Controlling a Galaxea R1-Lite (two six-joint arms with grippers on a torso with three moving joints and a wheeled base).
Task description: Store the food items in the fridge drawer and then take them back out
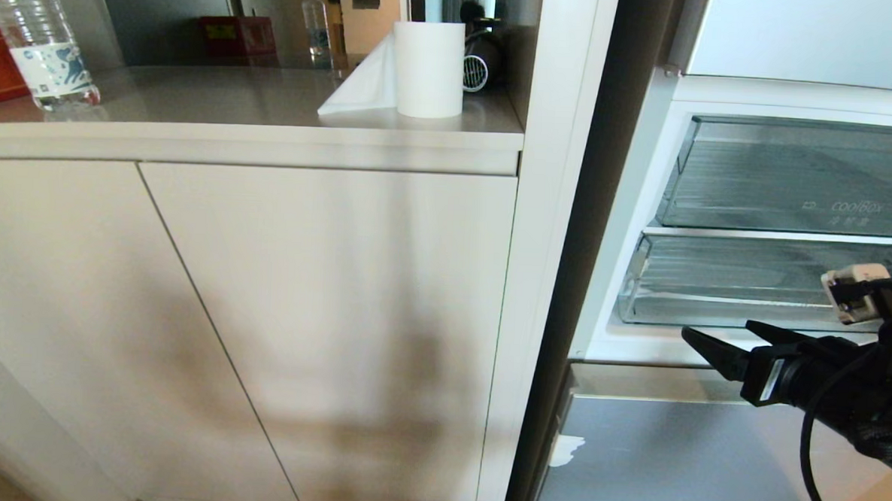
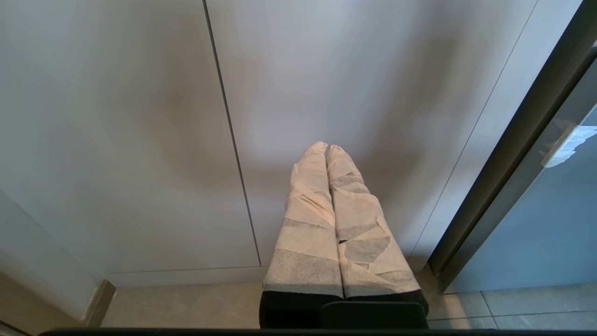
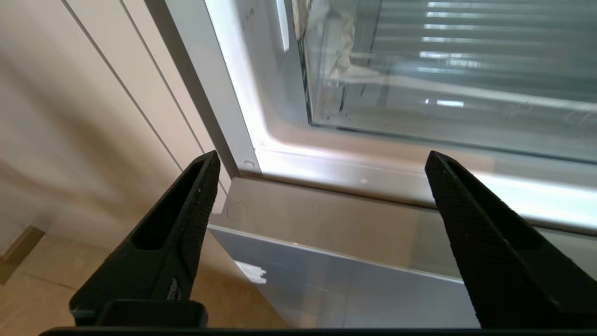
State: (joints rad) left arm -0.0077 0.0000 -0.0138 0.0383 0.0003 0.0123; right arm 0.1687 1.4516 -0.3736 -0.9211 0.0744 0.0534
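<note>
No food items show in any view. The fridge drawer is the lower clear bin with a curled front lip, pushed into the open fridge. In the right wrist view the fridge drawer has whitish tape on its near corner. My right gripper hovers in front of the fridge, just below the drawer's front and apart from it. The right gripper is open and its black fingers hold nothing. My left gripper is shut and empty, its fingers wrapped in whitish tape. It hangs low, facing the cabinet doors.
A second clear bin marked coolBox sits above the drawer. Below is a grey lower fridge door with a torn white patch. Left of the fridge, cabinet doors stand under a counter with a paper roll and a water bottle.
</note>
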